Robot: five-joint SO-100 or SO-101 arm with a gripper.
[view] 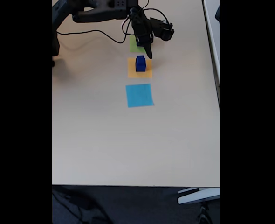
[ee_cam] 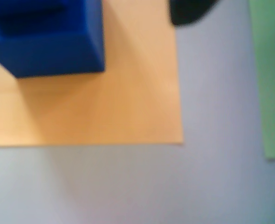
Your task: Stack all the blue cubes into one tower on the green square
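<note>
On the orange square (view: 140,68) stand the blue cubes (view: 140,63), stacked (apparently two), the green square (view: 136,45) just beyond; the gripper (view: 148,52) hovers beside them, its opening impossible to judge.

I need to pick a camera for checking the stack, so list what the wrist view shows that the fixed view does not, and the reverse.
Wrist view alone: a close, blurred look at the blue cubes' stepped top and the orange square's corner. Fixed view alone: the arm, its gripper beside the stack, the light-blue square and the whole table. Both share the cubes on orange and the green square.
</note>
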